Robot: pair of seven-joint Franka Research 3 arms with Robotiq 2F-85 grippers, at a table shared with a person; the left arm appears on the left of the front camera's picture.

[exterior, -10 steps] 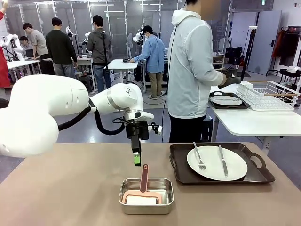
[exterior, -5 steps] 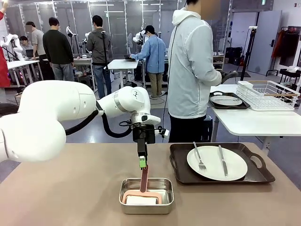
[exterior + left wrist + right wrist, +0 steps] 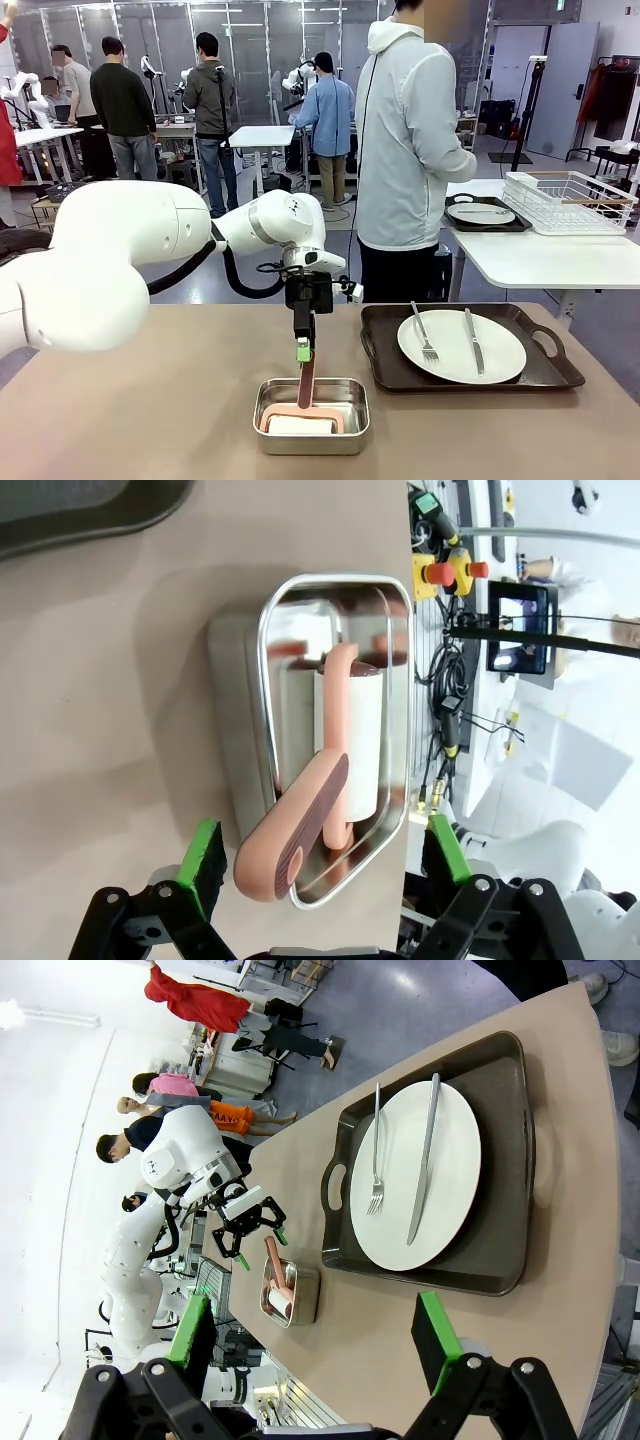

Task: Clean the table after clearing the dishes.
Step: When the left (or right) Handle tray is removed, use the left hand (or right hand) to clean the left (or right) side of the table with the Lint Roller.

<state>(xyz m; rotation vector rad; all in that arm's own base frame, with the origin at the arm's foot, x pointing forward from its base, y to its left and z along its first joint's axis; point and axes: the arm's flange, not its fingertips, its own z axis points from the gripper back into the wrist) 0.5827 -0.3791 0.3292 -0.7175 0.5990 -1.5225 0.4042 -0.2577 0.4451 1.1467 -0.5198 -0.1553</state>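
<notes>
Robot's left gripper [image 3: 304,352] hangs with jaws spread wide at the tip of the pink handle of a roller [image 3: 306,385], which lies in a steel pan [image 3: 262,402] on the table [image 3: 140,400]; nothing is gripped. At the pan's two o'clock, a tray [image 3: 385,352] with plate [image 3: 462,350], fork and knife awaits clearing, with a person [image 3: 405,150] standing at twelve. The right gripper [image 3: 315,1335] hovers open and empty. Picking up the roller appears to be the step in hand; the next move likely calls for lowering and closing squarely on the handle.

A robotics lab: people [image 3: 125,100] at workbenches [image 3: 262,137], emergency-stop buttons [image 3: 438,574], a monitor [image 3: 517,630].
</notes>
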